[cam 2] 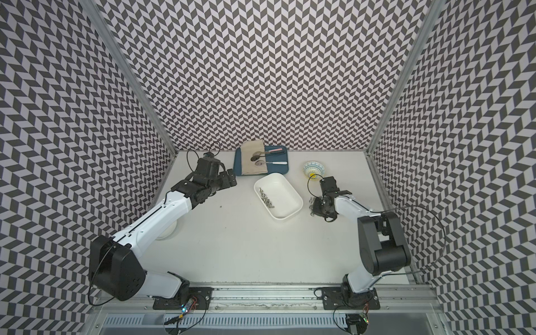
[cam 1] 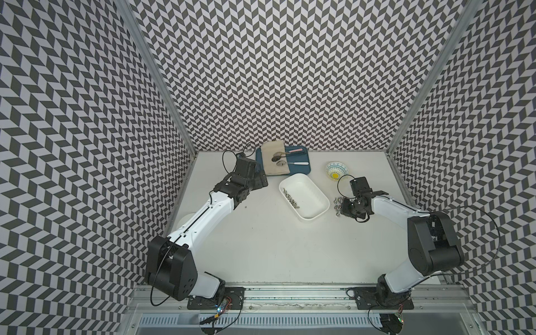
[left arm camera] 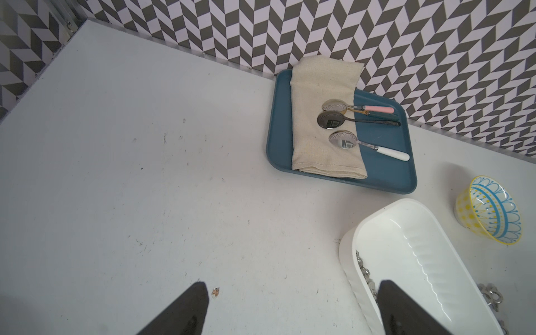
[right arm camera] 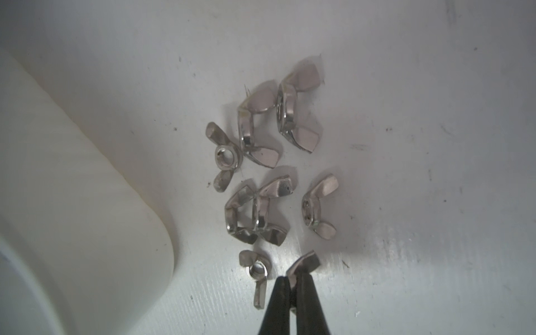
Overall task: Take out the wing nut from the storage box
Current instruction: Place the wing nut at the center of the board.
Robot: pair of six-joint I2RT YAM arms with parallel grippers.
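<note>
At the far left, the left tool (left arm camera: 293, 287) hung released over the bench (cam 1: 261, 246), its jaws wide apart and holding nothing, near the blue tray (left arm camera: 388, 171). Right of it, the storage box (cam 1: 309, 190) sat mid-bench, with a row of wing nuts (cam 1: 291, 200) lying along its left wall. Further right, just outside the box, the right tool (right arm camera: 293, 280) was clenched on one wing nut (right arm camera: 304, 262), pinched by a wing and held low beside a loose cluster (right arm camera: 261, 162) of the same nuts lying on the bench. Whether the gripped nut touched the bench could not be told. The step in hand looked like the pick-up of a nut to go into the box. The next move would call for keeping the jaws shut on it, then a straight lift before heading left to the box.
</note>
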